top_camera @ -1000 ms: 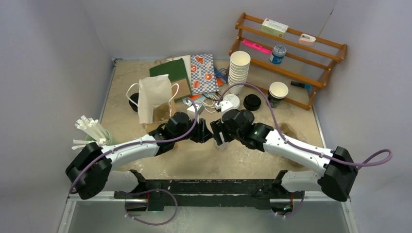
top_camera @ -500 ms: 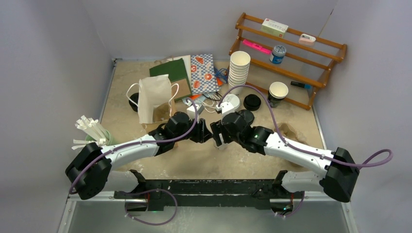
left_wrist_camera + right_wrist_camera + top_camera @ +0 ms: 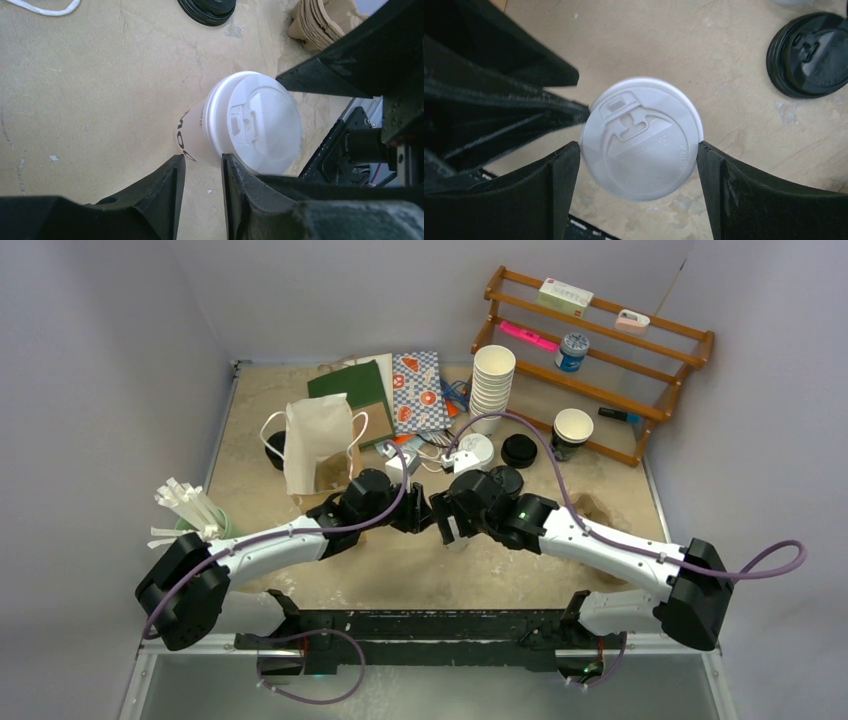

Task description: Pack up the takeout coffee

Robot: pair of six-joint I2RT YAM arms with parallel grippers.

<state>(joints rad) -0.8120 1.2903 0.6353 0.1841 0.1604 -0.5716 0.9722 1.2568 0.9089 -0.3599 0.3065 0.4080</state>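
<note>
At the near middle of the worktop [image 3: 400, 570], both your grippers meet around the white-lidded cup [image 3: 641, 137], which stands upright on the surface. The right gripper [image 3: 636, 150] looks down on it from above, with one finger at each side of the lid, right at the rim. I cannot tell whether they press the lid or only stand beside it. The left gripper [image 3: 201, 159] is low beside the cup. Its fingers are only a little apart with nothing between them, and one tip touches the lid's edge.

I judge the step in hand to be the taking of this first cup; nothing is packed yet.

A little further, a stack of black lids lies on the worktop, apart from the cup. Further left is the cream paper bag [image 3: 315, 445], and to the right a pulp cup carrier [image 3: 325, 20].

For the next move you need a firm, level hold, so that the lid does not pop off. The left gripper should also move clear before you lift.
</note>
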